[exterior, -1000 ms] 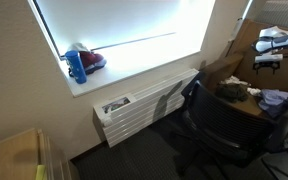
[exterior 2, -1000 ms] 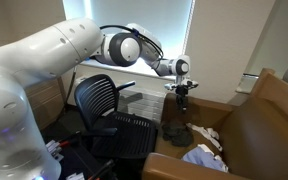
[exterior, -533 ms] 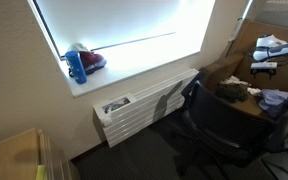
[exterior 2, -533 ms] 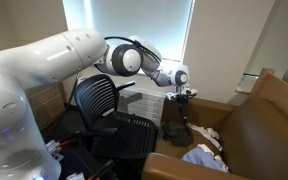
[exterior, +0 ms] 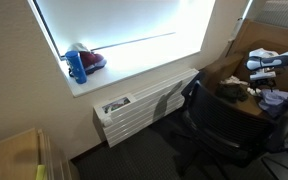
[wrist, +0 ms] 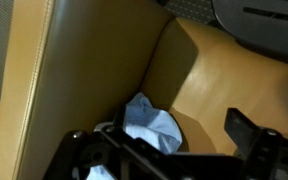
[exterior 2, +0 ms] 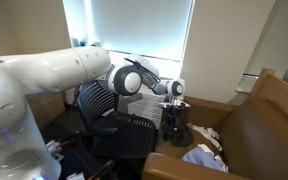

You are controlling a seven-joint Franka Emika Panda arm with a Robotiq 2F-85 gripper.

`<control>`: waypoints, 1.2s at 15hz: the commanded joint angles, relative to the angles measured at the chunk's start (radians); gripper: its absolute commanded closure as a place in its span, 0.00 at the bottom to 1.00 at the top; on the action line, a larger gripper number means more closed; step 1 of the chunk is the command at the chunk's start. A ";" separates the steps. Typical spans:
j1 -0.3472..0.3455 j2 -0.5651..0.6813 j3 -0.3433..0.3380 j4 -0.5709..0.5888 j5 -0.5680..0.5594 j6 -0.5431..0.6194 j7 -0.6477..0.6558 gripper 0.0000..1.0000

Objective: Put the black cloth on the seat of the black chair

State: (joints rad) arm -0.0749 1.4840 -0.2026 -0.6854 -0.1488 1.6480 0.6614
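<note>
One gripper [exterior 2: 177, 104], fingers spread and holding nothing, poised over the tan couch [exterior 2: 252, 122]. Directly beneath in an exterior view, the black cloth [exterior 2: 177, 131], a dark crumpled heap on the couch with no clear long axis. Near it, a pale blue cloth [wrist: 150, 122]. Farther out, the black chair [exterior 2: 112, 118], seat just beside the couch, not yet bearing the cloth.
</note>
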 commanded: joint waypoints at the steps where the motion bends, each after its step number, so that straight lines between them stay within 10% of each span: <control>1: -0.001 -0.003 0.004 0.010 -0.001 -0.022 -0.011 0.00; 12: 0.000 0.004 0.006 -0.215 -0.046 0.816 0.158 0.00; 18: 0.001 0.018 -0.007 -0.227 0.039 0.766 0.152 0.00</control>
State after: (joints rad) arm -0.0841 1.5020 -0.1916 -0.9121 -0.1361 2.4128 0.8248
